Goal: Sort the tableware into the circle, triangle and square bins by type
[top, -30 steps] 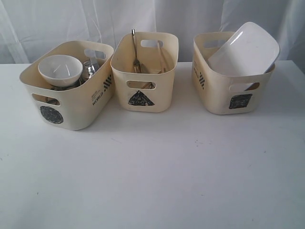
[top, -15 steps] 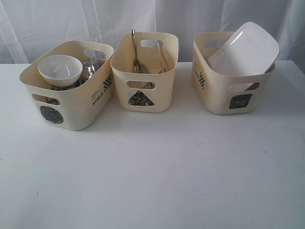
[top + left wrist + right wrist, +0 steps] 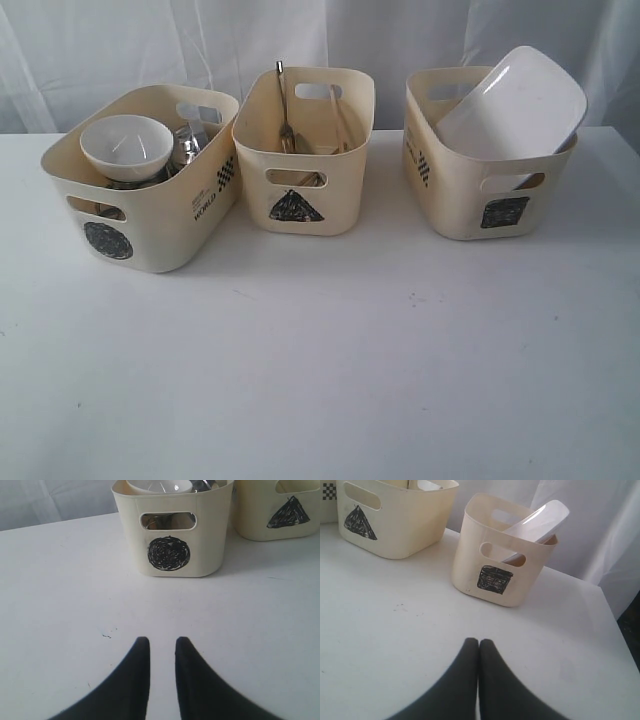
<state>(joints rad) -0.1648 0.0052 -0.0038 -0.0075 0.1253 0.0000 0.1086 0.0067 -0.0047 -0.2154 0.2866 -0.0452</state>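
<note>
L claw [image 3: 162, 646] slightly apart, R claw [image 3: 479, 644] closed, both empty over white tbl [image 3: 320, 380], curtain [image 3: 100, 50] behind.

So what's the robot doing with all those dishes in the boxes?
Nothing is being held right now. The white bowl and a steel mug sit in the circle bin, the cutlery stands in the triangle bin, and the white plate leans in the square bin, poking above its rim. The left gripper, slightly open, and the right gripper, shut, are both empty over the table. The sorting looks done.
</note>
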